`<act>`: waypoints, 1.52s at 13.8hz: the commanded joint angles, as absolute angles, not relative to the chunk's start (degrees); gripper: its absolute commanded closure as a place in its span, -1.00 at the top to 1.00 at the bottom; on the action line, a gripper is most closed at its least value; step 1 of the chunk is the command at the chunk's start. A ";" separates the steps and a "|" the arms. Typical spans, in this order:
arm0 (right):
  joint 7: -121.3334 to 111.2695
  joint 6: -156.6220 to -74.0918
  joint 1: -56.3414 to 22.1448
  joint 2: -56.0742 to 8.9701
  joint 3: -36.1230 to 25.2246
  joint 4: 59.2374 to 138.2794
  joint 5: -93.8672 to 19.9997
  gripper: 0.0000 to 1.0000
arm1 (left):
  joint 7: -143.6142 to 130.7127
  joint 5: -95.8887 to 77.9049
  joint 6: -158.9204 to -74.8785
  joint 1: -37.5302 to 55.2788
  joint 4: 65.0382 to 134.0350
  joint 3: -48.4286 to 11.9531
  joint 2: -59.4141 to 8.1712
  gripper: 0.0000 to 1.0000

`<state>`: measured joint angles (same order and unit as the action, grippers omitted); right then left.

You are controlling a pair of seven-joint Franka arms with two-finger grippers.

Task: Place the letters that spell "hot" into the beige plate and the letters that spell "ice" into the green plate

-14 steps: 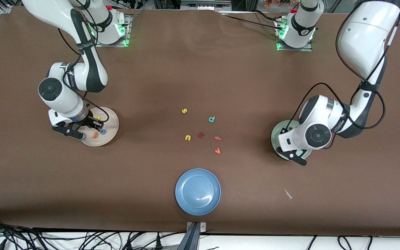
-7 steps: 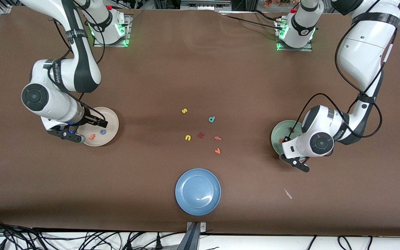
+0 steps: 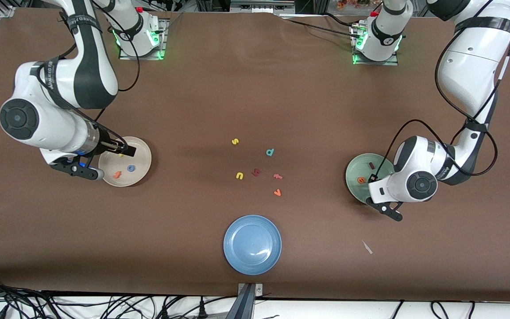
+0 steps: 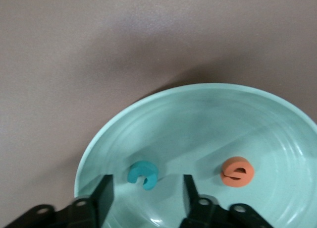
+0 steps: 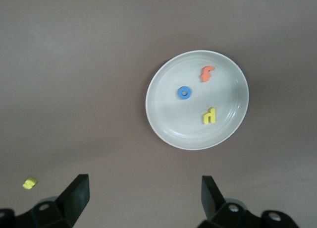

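The brown table (image 3: 255, 97) carries three plates: the empty blue plate (image 3: 252, 244) nearest the front camera, the beige plate (image 3: 141, 173) at the right arm's end and the green plate (image 3: 353, 175) at the left arm's end. The right arm has risen from its plate and the left has come down to its own in the last second. The right gripper (image 5: 143, 193) now hangs high over the beige plate's edge with its jaws wide apart and empty, and the yellow "h" (image 5: 209, 115) it was lowering lies in the plate beside the blue "o" (image 5: 184, 92) and the orange "t" (image 5: 206, 73). The left gripper (image 4: 147, 194) is just above the green plate, jaws parted and holding nothing; the teal "c" (image 4: 142, 174) lies released between them, with the orange "e" (image 4: 237, 171) beside it and the dark red "i" (image 3: 372, 165) farther from the front camera. Both words look complete, so I judge the task done. Mid-table, the spare letters (image 3: 259, 166) stay unmoved.
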<state>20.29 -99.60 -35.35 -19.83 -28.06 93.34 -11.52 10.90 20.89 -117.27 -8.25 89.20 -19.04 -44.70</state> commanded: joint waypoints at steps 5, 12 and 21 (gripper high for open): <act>24.44 -97.21 -29.39 -16.53 -20.78 91.32 -13.27 1.00 | 11.60 16.87 -107.68 -7.56 88.24 -23.36 -32.19 1.00; 21.81 -98.35 -12.76 -10.56 -3.52 91.75 -2.99 1.00 | 10.90 11.79 -95.46 -8.17 74.99 -24.17 -27.16 1.00; 14.50 -92.46 -5.10 -0.54 -1.49 94.65 -2.73 1.00 | 6.77 -1.36 -92.72 -1.42 84.08 -7.08 -8.47 1.00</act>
<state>15.80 -92.77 -6.95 -3.18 -3.22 91.93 -3.70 7.19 4.81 -92.34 -5.45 75.90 -14.72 -16.27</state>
